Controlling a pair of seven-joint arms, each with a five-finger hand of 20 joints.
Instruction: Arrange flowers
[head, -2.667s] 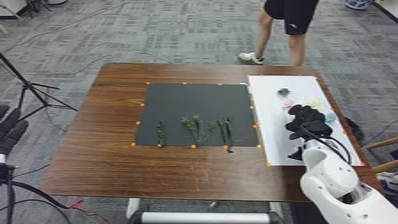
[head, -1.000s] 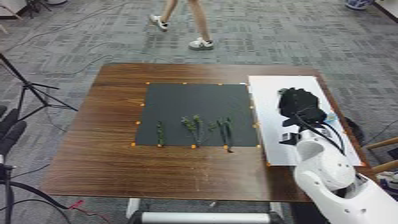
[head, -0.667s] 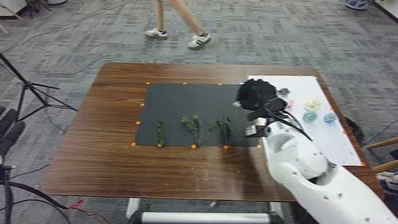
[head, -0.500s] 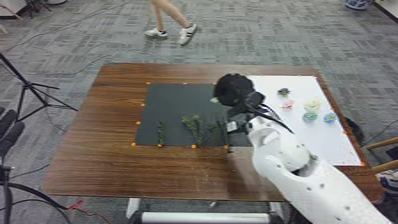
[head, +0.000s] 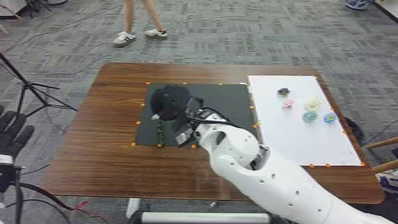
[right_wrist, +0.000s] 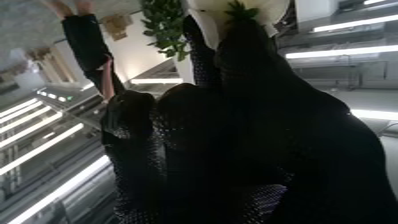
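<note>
Dark mat (head: 233, 95) on brown table (head: 96, 165). Near mat's left edge, leafy stem (head: 160, 135), long axis toward near edge, just nearward of right hand (head: 171, 101); pale flower (right_wrist: 268, 10) pinched there, likely for stem's far end. Left hand (head: 12, 134) well apart.

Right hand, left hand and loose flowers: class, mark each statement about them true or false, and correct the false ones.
1. The right hand is over the dark mat. True.
2. The pink flower lies on the dark mat. False: it lies on the white sheet.
3. The right hand holds a white flower. True.
4. The left hand is gripping a green stem. False: it is empty, out beyond the table's left side.
5. The blue flower is nearer the robot than the pink flower. True.
6. The yellow flower stands in a vase. False: it lies on the white sheet.
</note>
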